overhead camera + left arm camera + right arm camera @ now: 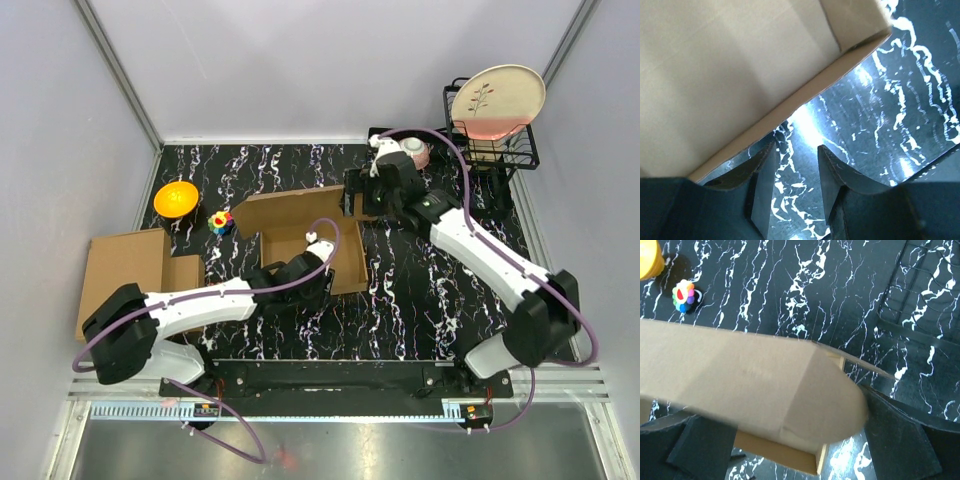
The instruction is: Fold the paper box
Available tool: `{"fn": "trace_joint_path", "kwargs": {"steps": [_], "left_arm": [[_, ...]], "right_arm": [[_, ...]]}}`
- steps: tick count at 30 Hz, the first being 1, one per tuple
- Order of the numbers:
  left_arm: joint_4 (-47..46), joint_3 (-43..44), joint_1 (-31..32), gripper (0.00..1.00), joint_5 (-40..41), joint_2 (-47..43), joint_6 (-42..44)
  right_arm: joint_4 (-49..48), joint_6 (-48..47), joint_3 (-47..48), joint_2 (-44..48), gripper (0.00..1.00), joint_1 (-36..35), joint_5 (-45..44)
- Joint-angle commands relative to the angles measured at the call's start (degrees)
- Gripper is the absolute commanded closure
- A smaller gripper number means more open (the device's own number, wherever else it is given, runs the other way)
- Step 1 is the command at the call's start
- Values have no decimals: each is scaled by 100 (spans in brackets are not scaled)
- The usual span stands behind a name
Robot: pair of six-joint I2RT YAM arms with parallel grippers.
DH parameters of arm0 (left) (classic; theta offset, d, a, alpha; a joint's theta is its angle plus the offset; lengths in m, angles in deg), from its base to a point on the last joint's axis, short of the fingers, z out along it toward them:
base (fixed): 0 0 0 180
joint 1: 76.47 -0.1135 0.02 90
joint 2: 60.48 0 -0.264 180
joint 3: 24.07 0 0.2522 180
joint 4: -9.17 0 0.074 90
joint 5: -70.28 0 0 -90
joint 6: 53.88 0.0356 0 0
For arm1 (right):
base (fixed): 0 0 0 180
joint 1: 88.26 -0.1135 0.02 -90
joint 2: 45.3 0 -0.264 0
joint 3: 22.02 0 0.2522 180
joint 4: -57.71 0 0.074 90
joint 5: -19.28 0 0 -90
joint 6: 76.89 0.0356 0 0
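Brown corrugated cardboard: the paper box (300, 225), partly erected, lies at mid-table on the black marbled table (420, 290), between the two arms. Near side: the left gripper (300, 275) is low at the box's near wall, jaws partly apart with only bare tabletop between them; the left wrist view shows the wall's edge just ahead of the fingertips (762, 165), not yet pinched. Far right corner: the right gripper (362, 195) meets a raised flap, jaws spread fully, the flap running across the gap unclamped as far as the right wrist view shows.

Step in hand, as judged: folding the lid over. The sheet has walls standing but no closed form. The next move likely calls for the right arm to fold its flap inward while the left steadies the near wall.

Surroundings: a stack of flat cardboard (120, 265) at left, well apart; an orange bowl (176, 198) and a multicoloured toy (221, 222), the toy near the box's far-left corner and the likeliest obstruction. Beyond: a pink bowl (414, 152) and a wire rack (505, 155) holding a plate (497, 100).
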Motion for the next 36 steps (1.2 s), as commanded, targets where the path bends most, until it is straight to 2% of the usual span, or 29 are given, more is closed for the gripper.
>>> {"fn": "trace_joint_path", "kwargs": {"steps": [1, 7, 12, 15, 18, 19, 21, 22, 24, 25, 28, 31, 36], "left_arm": [[65, -212, 21, 58, 67, -169, 205], [48, -389, 21, 58, 155, -143, 196], [249, -363, 21, 58, 304, -379, 188], [547, -284, 21, 57, 760, -1020, 56], [802, -187, 21, 47, 1559, -1898, -137], [865, -169, 3, 42, 2136, -2283, -277], [1066, -82, -76, 40, 2736, -2576, -418], [1146, -38, -294, 39, 3113, -2716, -480], [1548, 111, -680, 39, 3266, -2779, -830], [1681, 156, -1152, 39, 3266, -2762, -954], [1990, 235, -1971, 39, 3266, -2692, -1340], [2043, 235, -2604, 41, 3266, -2552, -1359], [1692, 200, -3756, 41, 2644, -2060, -1298]], "right_arm": [[-99, -60, 696, -592, 0, -41, -266], [-169, 116, 1224, -1286, 0, 11, -575], [-73, 142, 1427, -1463, 0, 20, -548], [-125, 142, 1278, -1296, 0, 29, -548], [-117, 99, 1199, -1103, 0, 21, -513], [-99, 81, 1199, -1059, 0, 20, -513], [-46, 28, 1181, -1032, 0, 20, -495], [-38, 19, 1155, -1015, 0, 20, -495], [-20, 2, 1111, -1006, 0, 20, -478], [-20, 2, 1041, -980, 0, 29, -478], [-55, -7, 892, -936, 0, 29, -487], [-108, -7, 760, -909, 0, 29, -469], [-178, -16, 584, -848, 0, 20, -425]]}}
